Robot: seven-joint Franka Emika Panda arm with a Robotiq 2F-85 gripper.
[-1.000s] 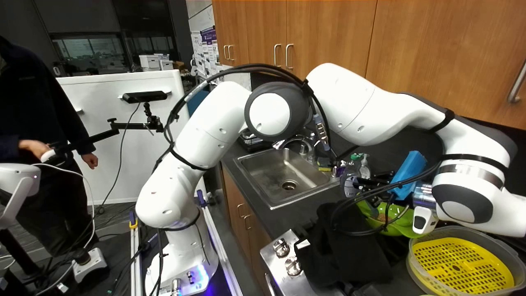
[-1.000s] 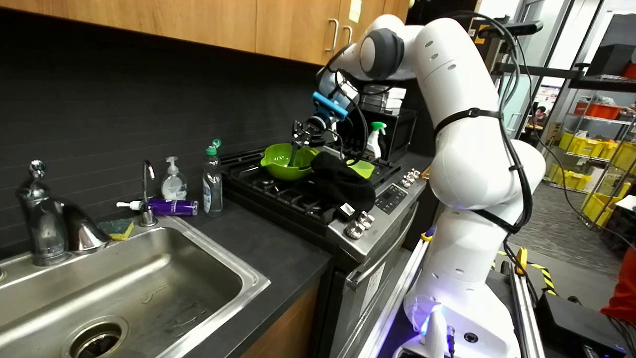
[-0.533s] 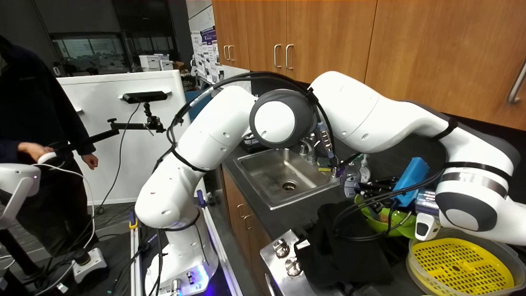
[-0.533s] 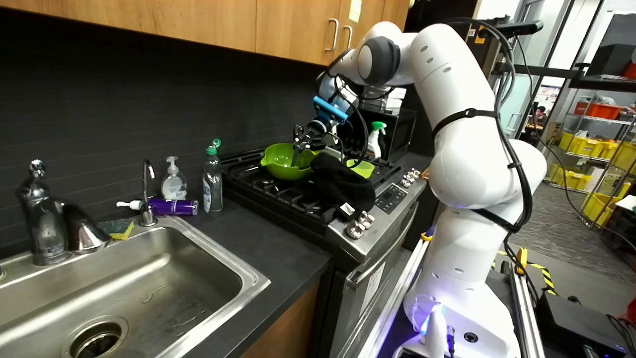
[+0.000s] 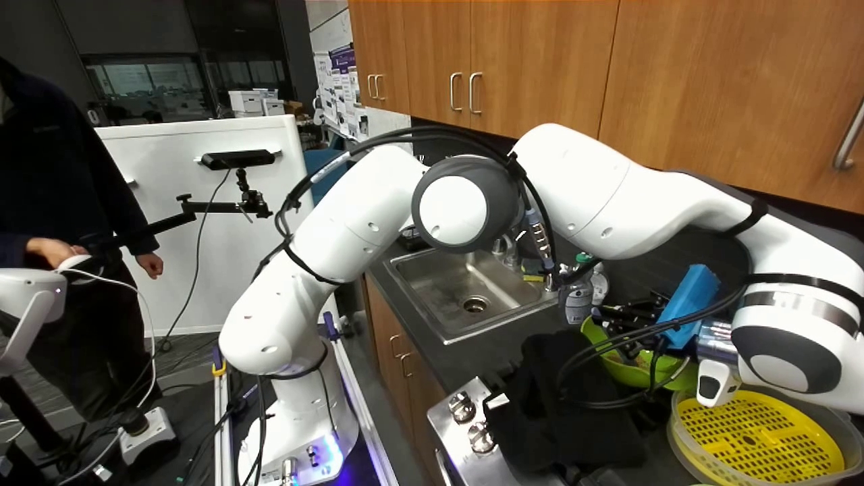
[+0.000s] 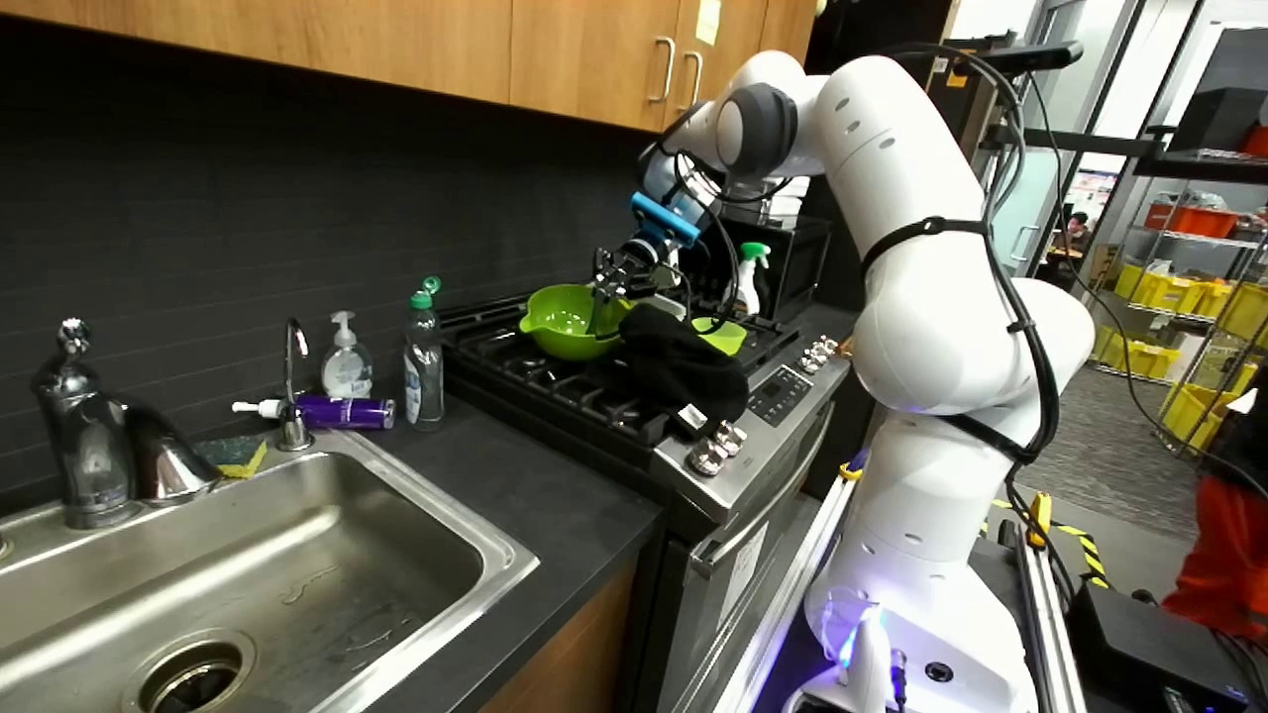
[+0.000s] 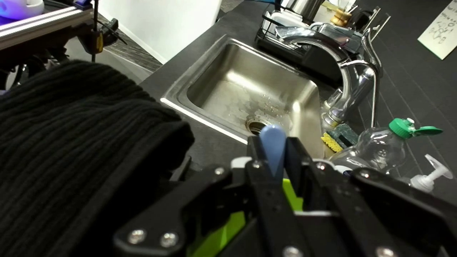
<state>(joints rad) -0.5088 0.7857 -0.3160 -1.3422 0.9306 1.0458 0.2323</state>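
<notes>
My gripper [image 7: 274,151] is shut on the blue-grey handle of a utensil [image 7: 273,137], whose rounded end sticks up between the fingertips. In both exterior views the gripper [image 5: 617,316] [image 6: 604,282] is over a green bowl [image 5: 624,372] [image 6: 567,345] on the stove. The utensil [image 6: 594,315] slants down into the bowl; its lower end is hidden. Something brownish lies in the bowl. Parts of the bowl also show behind the fingers in the wrist view [image 7: 292,194]. A black ribbed cloth [image 5: 567,405] [image 6: 684,371] [image 7: 82,142] lies beside the bowl at the stove's front.
A yellow strainer in a clear tub [image 5: 763,439] stands beside the bowl. A lighter green dish [image 6: 723,337] and a spray bottle [image 6: 748,282] are behind the cloth. A soap bottle [image 6: 424,366] stands between stove and sink [image 6: 495,555]. Wooden cabinets [image 6: 396,50] hang above.
The arm has sunk slightly. My gripper, with the utensil, has shifted a little right and down in both exterior views, still over the bowl. The bowl and cloth look unmoved.
</notes>
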